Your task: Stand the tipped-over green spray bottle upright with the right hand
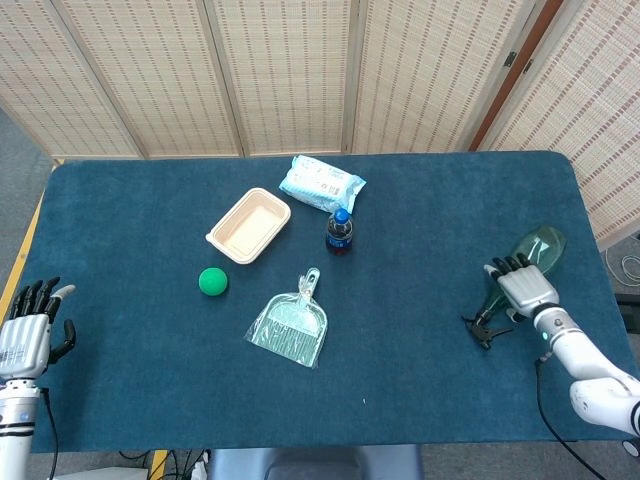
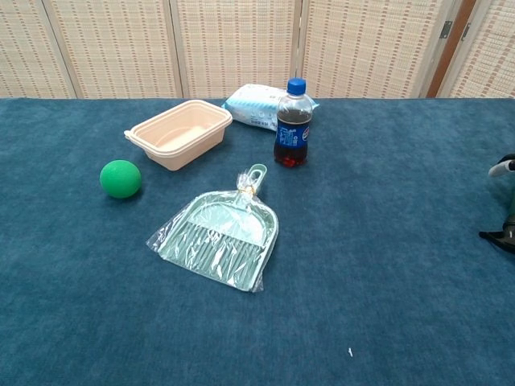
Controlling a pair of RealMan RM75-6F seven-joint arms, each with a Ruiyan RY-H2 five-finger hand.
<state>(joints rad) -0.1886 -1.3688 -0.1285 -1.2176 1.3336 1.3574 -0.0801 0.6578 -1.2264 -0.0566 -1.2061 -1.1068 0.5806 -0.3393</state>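
The green spray bottle (image 1: 541,246) lies tipped over near the table's right edge, its rounded base pointing away and its black trigger head (image 1: 481,328) toward the front. My right hand (image 1: 522,288) lies over the bottle's neck with its fingers curled around it. The chest view catches only a fingertip (image 2: 502,167) and the black trigger head (image 2: 500,236) at its right border. My left hand (image 1: 28,336) hovers off the table's front left corner, fingers spread, holding nothing.
Mid-table stand a cola bottle (image 1: 339,231), a beige tub (image 1: 249,225), a wipes pack (image 1: 321,183), a green ball (image 1: 212,281) and a wrapped dustpan (image 1: 290,327). The table's right edge (image 1: 596,262) runs close behind the spray bottle.
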